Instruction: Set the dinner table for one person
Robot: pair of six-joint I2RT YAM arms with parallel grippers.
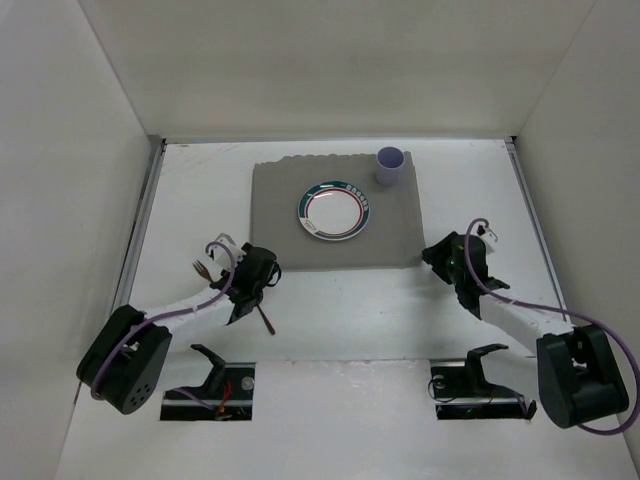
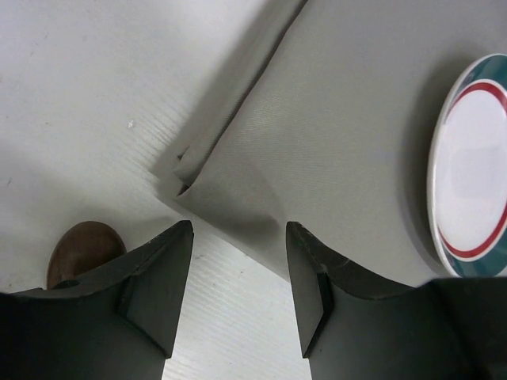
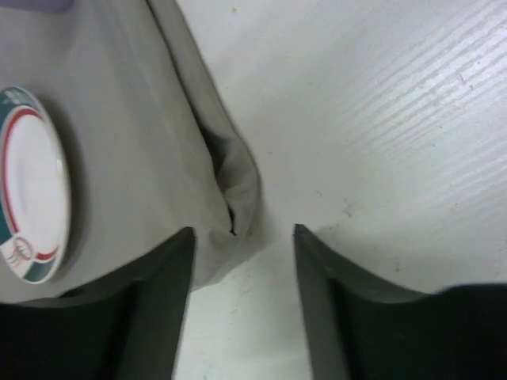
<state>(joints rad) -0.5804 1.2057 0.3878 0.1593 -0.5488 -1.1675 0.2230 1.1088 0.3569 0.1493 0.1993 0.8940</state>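
Observation:
The white dinner table (image 1: 350, 320) carries a grey placemat (image 1: 390, 235) with a white plate (image 1: 335, 210) with a green and red rim, and a purple cup (image 1: 389, 165) at its far right corner. My left gripper (image 1: 262, 268) is open and empty over the mat's near left corner (image 2: 190, 170); the left wrist view (image 2: 240, 229) shows bare table between its fingers. My right gripper (image 1: 440, 255) is open and empty at the mat's near right corner, which is folded up (image 3: 234, 182). In the right wrist view (image 3: 244, 229) that fold lies just ahead of its left finger.
A fork head (image 1: 202, 267) lies left of my left arm and a brown handle (image 1: 266, 320) sticks out on the near side of it; I cannot tell whether they are one piece. A brown rounded end (image 2: 83, 249) shows beside my left finger. White walls enclose the table.

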